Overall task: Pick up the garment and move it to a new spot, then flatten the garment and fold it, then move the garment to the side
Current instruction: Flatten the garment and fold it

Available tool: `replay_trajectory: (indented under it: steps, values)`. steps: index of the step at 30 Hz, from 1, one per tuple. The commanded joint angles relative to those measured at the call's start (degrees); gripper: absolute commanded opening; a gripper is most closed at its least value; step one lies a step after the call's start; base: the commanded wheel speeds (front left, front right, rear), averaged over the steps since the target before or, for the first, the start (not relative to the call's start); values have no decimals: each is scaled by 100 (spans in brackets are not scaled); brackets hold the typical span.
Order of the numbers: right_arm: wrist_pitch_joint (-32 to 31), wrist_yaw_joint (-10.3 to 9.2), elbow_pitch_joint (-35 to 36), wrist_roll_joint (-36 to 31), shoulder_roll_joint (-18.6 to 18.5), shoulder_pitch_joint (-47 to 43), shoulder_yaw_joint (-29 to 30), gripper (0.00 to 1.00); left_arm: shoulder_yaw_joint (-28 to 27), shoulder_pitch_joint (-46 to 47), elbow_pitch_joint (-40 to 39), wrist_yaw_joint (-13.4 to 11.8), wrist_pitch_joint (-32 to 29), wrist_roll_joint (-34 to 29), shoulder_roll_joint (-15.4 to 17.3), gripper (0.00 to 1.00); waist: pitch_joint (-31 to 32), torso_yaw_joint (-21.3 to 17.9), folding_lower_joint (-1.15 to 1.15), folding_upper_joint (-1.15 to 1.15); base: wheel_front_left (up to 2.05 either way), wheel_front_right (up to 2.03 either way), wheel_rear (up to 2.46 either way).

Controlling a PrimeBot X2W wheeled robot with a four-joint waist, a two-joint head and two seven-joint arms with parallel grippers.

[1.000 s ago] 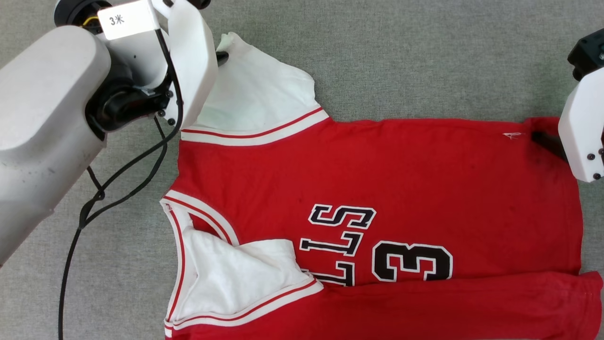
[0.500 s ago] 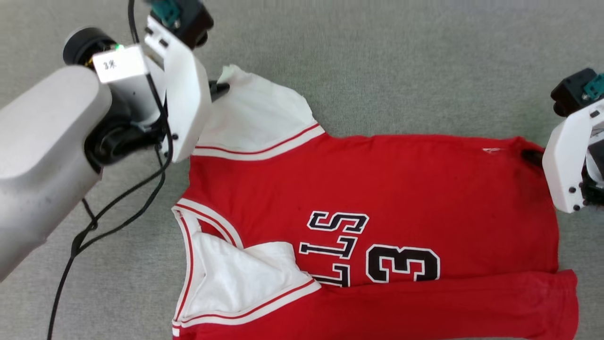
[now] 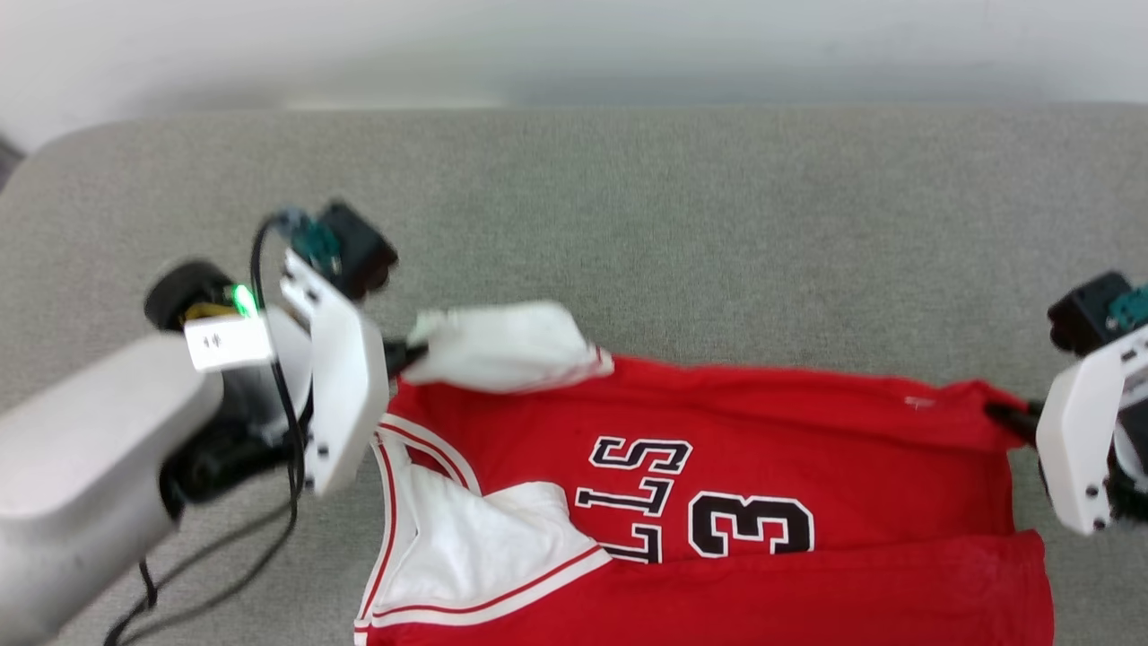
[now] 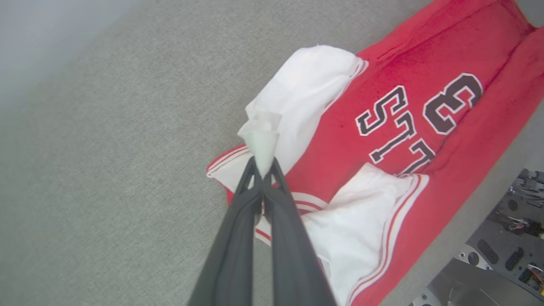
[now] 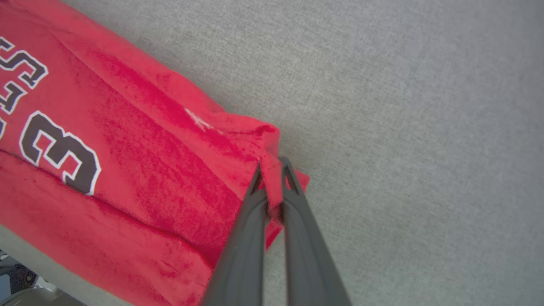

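The garment [image 3: 762, 431], a red jersey with black "LLS" lettering and a 3, lies across the grey surface with its near side folded over. My left gripper [image 3: 401, 353] is shut on the tip of the far white sleeve [image 3: 502, 345], which is raised and bunched. In the left wrist view the dark fingers [image 4: 238, 221] pinch that sleeve tip [image 4: 261, 142]. My right gripper [image 3: 1004, 414] is shut on the far red hem corner. The right wrist view shows the hem corner [image 5: 267, 140] clamped between the fingers [image 5: 248, 238].
A grey fabric surface [image 3: 673, 224] spreads beyond the garment to a pale far edge [image 3: 574, 90]. A black cable [image 3: 269, 538] hangs from my left arm. The robot's base [image 4: 501, 263] sits past the near edge.
The right gripper has shut on the hem corner. Both grippers have raised the garment's far edge, and the sleeve now bunches. The head camera has tilted, shifting the whole picture.
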State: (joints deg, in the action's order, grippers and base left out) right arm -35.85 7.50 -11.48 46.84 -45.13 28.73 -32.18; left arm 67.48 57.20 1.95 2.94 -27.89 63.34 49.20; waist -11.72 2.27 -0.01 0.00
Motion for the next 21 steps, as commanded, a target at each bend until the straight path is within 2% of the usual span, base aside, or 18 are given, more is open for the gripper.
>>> replay_trajectory:
  steps: [1, 6, 10, 21]
  values:
    - [27, -2, 32, 37, -33, -192, 14, 0, 40, -188, -69, -54, 58, 49, 47, 0, 173, 10, 1, 0, 0, 0, 0]
    - [172, -2, 130, 183, -101, -888, 181, 0, 205, -892, -380, -310, 232, 235, 241, 0, 428, 64, 1, 0, 0, 0, 0]
    - [271, -2, 153, 231, -62, -1373, 316, 0, 330, -1418, -466, -447, 408, 303, 265, 0, 518, 95, 1, 0, 0, 0, 0]
    - [405, -2, 176, 120, 136, -2166, 622, 0, 476, -2322, -178, -529, 627, 414, 82, 0, 497, 137, 1, 0, 0, 0, 0]
